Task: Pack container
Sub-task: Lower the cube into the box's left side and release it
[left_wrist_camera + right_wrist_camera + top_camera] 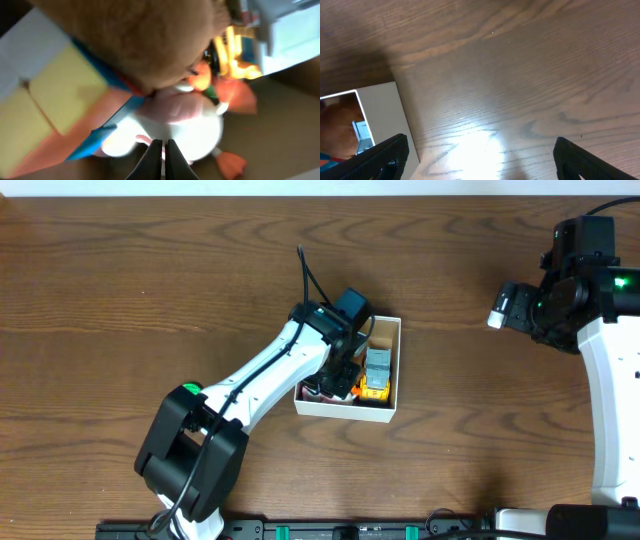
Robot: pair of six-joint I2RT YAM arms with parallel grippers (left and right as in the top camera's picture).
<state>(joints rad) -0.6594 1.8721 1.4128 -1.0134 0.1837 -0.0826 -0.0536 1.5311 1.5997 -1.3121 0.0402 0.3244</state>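
The worktop (120, 300) is dark brown wood w/ bold grain running approx. left to right. A white-walled box (350, 410) is set directly on it, near centre, turned slightly askew to the edges. In the right wrist view a box corner is seen flat on the wood, w/ a glare patch (475, 142) just beside it.

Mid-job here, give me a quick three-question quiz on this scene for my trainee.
1. True or false: the left tool is shut, down inside the container.
2. The right tool hangs over: A) the container, B) the wooden table, C) a toy.
3. Fill in: the right tool's jaws stand ____.
Key: 1 true; 2 B; 3 open.
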